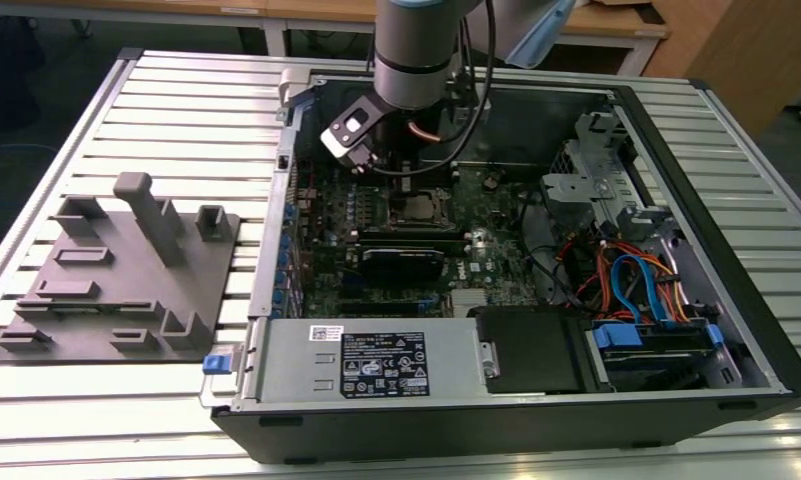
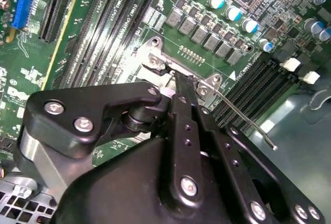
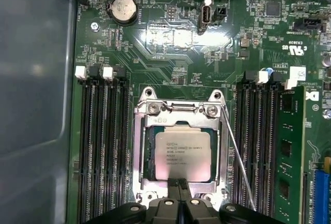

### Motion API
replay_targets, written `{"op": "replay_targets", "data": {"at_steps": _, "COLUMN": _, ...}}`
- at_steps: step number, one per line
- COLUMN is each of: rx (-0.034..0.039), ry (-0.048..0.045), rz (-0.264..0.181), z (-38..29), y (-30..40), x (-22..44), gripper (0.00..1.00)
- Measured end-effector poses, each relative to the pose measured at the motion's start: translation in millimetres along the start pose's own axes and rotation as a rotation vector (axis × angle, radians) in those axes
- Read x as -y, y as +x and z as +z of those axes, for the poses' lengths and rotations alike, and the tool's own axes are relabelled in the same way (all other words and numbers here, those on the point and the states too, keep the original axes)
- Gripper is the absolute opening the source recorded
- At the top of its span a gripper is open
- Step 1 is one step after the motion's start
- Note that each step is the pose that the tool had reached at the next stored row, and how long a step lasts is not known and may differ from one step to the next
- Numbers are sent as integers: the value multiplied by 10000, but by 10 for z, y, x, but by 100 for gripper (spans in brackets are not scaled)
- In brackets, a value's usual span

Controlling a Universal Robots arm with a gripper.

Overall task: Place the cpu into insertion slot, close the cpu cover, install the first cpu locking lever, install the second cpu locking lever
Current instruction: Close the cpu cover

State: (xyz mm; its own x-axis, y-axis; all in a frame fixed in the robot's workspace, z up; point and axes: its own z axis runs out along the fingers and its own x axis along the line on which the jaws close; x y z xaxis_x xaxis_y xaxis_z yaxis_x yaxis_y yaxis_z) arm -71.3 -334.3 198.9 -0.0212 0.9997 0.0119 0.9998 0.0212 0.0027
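Observation:
The cpu (image 3: 182,154), a silver-topped square chip, lies flat in the insertion slot (image 3: 178,106) on the green motherboard. The cpu cover (image 3: 139,146), a thin metal frame, lies down around the chip. One thin wire locking lever (image 3: 237,154) runs slantwise beside the socket, and its free end (image 2: 271,145) stands clear of the board. My gripper (image 3: 178,185) is shut, with its black fingertips together at the cover's edge (image 2: 160,76). In the exterior view the arm hangs over the socket (image 1: 420,207) inside the open computer case.
Black memory slots (image 3: 101,146) flank the socket, and a green memory module (image 3: 290,151) sits in one. A coin battery (image 3: 123,9) is nearby. The case wall (image 3: 36,105) stands close. A grey fixture plate (image 1: 120,280) lies at the exterior view's left. Cables (image 1: 627,280) and a power supply (image 1: 373,360) crowd the case.

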Motion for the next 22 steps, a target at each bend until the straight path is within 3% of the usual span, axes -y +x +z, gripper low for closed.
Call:
{"op": "replay_targets", "data": {"at_steps": 2, "rx": -70, "ry": -6, "rz": 3, "z": 6, "y": 2, "x": -1, "gripper": 10}}
{"op": "replay_targets", "data": {"at_steps": 6, "rx": -123, "ry": -10, "rz": 1, "z": -4, "y": 2, "x": 0, "gripper": 10}}
{"op": "replay_targets", "data": {"at_steps": 12, "rx": -125, "ry": -6, "rz": 1, "z": -50, "y": 2, "x": 1, "gripper": 10}}
{"op": "replay_targets", "data": {"at_steps": 22, "rx": -121, "ry": -3, "rz": 1, "z": -8, "y": 1, "x": 2, "gripper": 10}}
